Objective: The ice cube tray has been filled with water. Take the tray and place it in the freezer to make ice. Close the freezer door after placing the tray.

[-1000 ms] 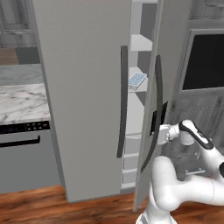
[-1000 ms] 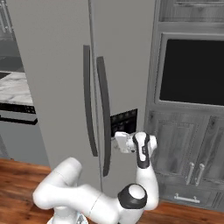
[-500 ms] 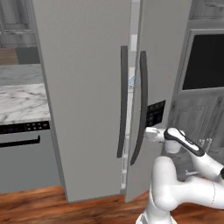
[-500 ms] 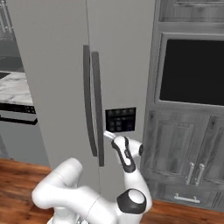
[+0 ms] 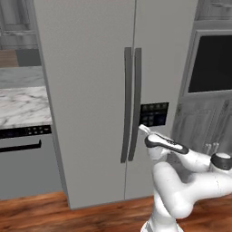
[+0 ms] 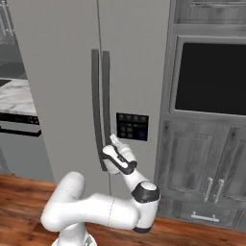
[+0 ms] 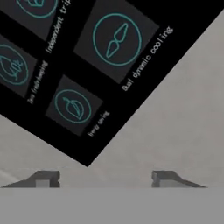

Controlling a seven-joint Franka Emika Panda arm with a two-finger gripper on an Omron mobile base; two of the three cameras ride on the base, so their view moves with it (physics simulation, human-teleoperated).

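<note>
We press our empty, spread fingers (image 7: 43,178) against the freezer door (image 5: 165,68) just under its control panel (image 6: 132,127), pushing it flush shut; the ice tray presumably sits inside, hidden.

Arm (image 6: 91,211): glossy white rounded links, dark grey joint rings, black band on wrist. Gripper (image 7: 105,179): two small dark grey fingertips.
</note>
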